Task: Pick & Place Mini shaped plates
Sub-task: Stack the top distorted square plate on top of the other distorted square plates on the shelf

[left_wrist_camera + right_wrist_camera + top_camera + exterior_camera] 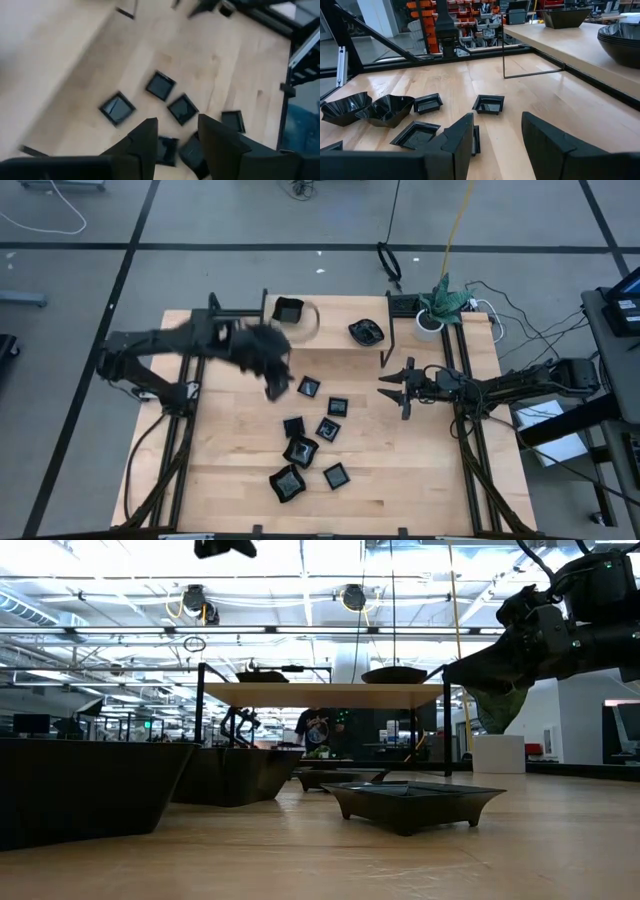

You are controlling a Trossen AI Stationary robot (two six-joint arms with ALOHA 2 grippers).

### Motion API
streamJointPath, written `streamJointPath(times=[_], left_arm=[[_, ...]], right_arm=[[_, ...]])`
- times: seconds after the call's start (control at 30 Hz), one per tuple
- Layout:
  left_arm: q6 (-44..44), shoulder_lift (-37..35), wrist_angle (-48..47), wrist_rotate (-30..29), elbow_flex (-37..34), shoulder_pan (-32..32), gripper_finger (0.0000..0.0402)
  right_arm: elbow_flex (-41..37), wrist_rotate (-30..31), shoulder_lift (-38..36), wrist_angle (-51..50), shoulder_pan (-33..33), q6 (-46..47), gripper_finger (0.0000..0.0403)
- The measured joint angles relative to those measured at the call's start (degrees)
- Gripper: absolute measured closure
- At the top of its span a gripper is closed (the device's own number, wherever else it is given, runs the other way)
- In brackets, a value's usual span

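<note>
Several small glossy black plates lie flat on the wooden table, near its middle. They include small squares (309, 387) (338, 406) (336, 475) and wavy-rimmed ones (301, 450) (288, 483). My left gripper (277, 386) hangs above the far left of this group, open and empty. In the left wrist view its fingers (177, 132) frame square plates (183, 109) (160, 85) below. My right gripper (393, 387) is open and held above the table to the right of the plates. Its wrist view (497, 132) looks across at a square plate (488, 104) and wavy plates (388, 110).
A raised wooden shelf (330, 340) runs along the far side. It carries a square black dish (288, 310) and a round wavy dish (366, 331). A white pot with a green plant (432, 320) stands at the far right corner. Bare wood lies toward the near edge.
</note>
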Motion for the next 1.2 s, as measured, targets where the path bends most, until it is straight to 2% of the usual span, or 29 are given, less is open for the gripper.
streamJointPath(times=[0.1, 0.27, 0.57, 0.67, 0.9, 1.2], left_arm=[[-8.01, 2.54, -0.22, -5.4, -1.3, -7.26, 0.0261], [-20.61, 8.19, -0.36, -8.55, -4.86, -14.97, 0.0261], [-41.92, 15.98, 0.49, -7.74, -14.82, -18.4, 0.0261], [-44.24, 17.29, 3.43, -7.58, -17.28, -18.44, 0.0261], [-43.81, 18.16, 18.3, -3.98, -22.73, -18.4, 0.0261], [-48.23, 18.15, 20.69, -3.73, -26.37, -18.94, 0.0261]], right_arm=[[0.0, 0.02, 0.0, -0.34, 0.0, 0.03, 0.0245], [0.0, 0.02, 0.0, -0.86, 0.0, 0.46, 0.0245], [0.01, -0.1, 0.0, -1.22, 0.0, 0.99, 0.0245], [0.01, -0.11, 0.0, -1.22, 0.0, 1.11, 0.0245], [0.0, -0.13, 0.0, -1.23, 0.0, 1.13, 0.0245], [0.0, -0.15, 0.02, -1.26, 0.0, 1.11, 0.0245]])
